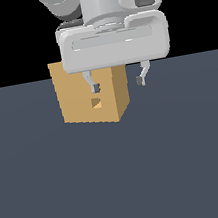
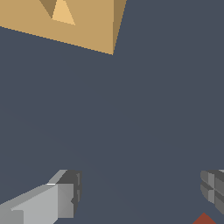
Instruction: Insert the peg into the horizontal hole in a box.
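Observation:
The tan box stands on the dark grey floor, with its small square hole in the face toward the exterior camera. My gripper hangs open and empty in front of the box's upper part, offset to the exterior view's right. One fingertip overlaps the box face just above the hole. In the wrist view the box and hole lie apart from the open gripper. Of the peg, only a small red-orange corner shows at the wrist picture's edge. It does not show in the exterior view.
The dark grey floor stretches around the box. The white gripper body and arm cover the box's top edge in the exterior view.

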Available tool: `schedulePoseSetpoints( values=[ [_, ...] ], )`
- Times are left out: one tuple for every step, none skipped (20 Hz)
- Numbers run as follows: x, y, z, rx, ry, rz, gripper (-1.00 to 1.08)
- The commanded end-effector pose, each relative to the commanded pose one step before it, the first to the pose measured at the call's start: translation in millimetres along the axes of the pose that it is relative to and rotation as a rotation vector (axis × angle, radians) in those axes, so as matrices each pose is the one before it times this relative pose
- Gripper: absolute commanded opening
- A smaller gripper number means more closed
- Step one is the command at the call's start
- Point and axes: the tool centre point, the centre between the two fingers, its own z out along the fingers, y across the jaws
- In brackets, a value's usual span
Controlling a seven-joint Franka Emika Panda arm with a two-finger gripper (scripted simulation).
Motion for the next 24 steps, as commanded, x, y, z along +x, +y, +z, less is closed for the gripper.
schedulePoseSetpoints(
  values=[
    [-17.37,10.39,6.55,0.00006,-0.00122,0.05047,1.0],
    [-7.84,5.08,3.0,-0.00012,-0.00032,0.0236,1.0],
    [-8.43,5.46,3.21,-0.00012,-0.00032,0.02536,1.0],
    [-9.03,5.84,3.43,-0.00013,-0.00031,0.02718,1.0],
    [-9.65,6.22,3.66,-0.00013,-0.0003,0.02904,1.0],
    [-10.3,6.62,3.89,-0.00013,-0.00028,0.03097,1.0],
    [-10.9,7.0,4.11,-0.00013,-0.00026,0.03279,1.0],
    [-11.12,7.13,4.18,-0.00012,-0.00023,0.03344,1.0],
    [-11.26,7.21,4.23,-0.00011,-0.00019,0.0339,1.0],
    [-11.44,7.32,4.28,-0.00009,-0.00016,0.03444,1.0],
    [-11.64,7.43,4.34,-0.00008,-0.00012,0.03503,1.0],
    [-11.48,7.32,4.27,-0.00006,-0.00009,0.03456,1.0],
    [-11.08,7.08,4.11,-0.00004,-0.00006,0.0334,1.0],
    [-10.71,6.83,3.96,-0.00002,-0.00002,0.03229,1.0],
    [-10.35,6.59,3.82,0.0,0.0,0.03122,1.0],
    [-9.99,6.35,3.67,0.00002,0.00003,0.03013,1.0],
    [-9.57,6.09,3.51,0.00003,0.00004,0.0289,1.0],
    [-9.11,5.81,3.34,0.00004,0.00005,0.02753,1.0],
    [-8.64,5.52,3.16,0.00005,0.00006,0.02614,1.0],
    [-8.27,5.25,3.01,0.00007,0.00008,0.02499,1.0],
    [-7.95,4.99,2.87,0.00009,0.0001,0.024,1.0],
    [-7.61,4.73,2.73,0.00011,0.00011,0.02295,1.0],
    [-7.19,4.43,2.56,0.00012,0.00012,0.02166,1.0],
    [-6.59,4.07,2.34,0.00012,0.00012,0.01988,1.0]
  ],
)
